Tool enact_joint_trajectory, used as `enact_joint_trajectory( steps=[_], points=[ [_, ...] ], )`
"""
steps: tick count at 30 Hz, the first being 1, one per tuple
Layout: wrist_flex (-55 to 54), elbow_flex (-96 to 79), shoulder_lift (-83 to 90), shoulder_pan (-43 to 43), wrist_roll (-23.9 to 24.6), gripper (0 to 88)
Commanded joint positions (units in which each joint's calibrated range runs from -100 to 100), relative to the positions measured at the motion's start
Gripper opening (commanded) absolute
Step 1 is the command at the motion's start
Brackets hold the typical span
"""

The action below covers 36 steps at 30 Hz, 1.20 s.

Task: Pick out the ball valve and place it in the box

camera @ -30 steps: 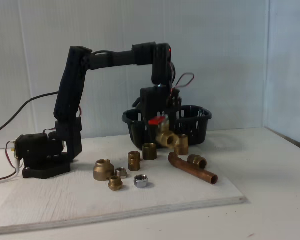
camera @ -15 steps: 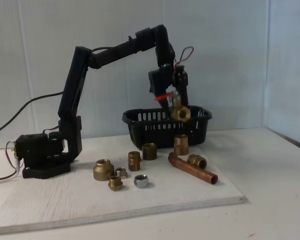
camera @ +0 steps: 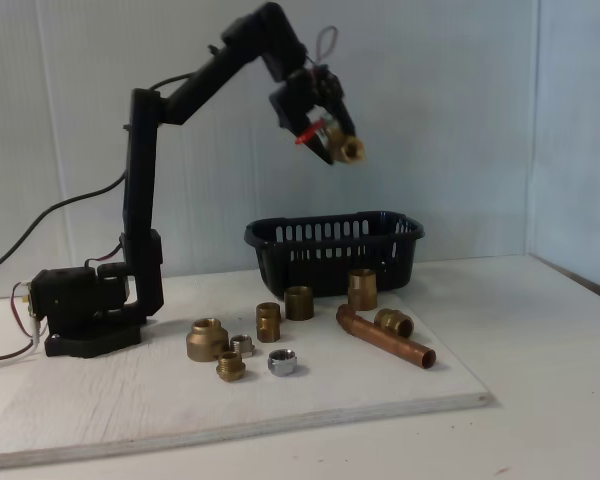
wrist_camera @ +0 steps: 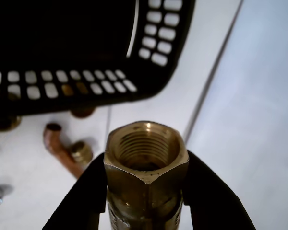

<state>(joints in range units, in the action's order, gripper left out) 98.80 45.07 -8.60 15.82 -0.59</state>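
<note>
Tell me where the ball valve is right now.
In the fixed view, the ball valve is held in the gripper, high above the box.

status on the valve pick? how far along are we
Done: the ball valve is picked out and lifted off the board; the plain brass fittings and copper pipe remain there. In hand: the gripper is shut on the valve's brass body, held high above the box in the fixed view. Left: lower it over the box and release.
</note>
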Motion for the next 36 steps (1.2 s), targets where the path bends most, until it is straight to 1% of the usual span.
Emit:
enact_joint_trajectory(
  steps=[1, 6, 9, 14, 18, 36],
  points=[
    [0.5, 0.4, 4.5, 3.6, 1.1, 0.6],
    [0.3, -7.3, 4.3, 7.6, 1.8, 0.6],
    [-1.6, -10.6, 4.3, 9.6, 1.8, 0.6],
    [-6.3, -17.5, 4.3, 9.9, 1.8, 0.6],
    [-8.1, -21.2, 4.3, 9.5, 1.5, 0.6],
    [-7.7, -22.1, -2.3, 9.4, 1.7, 0.6]
  ],
)
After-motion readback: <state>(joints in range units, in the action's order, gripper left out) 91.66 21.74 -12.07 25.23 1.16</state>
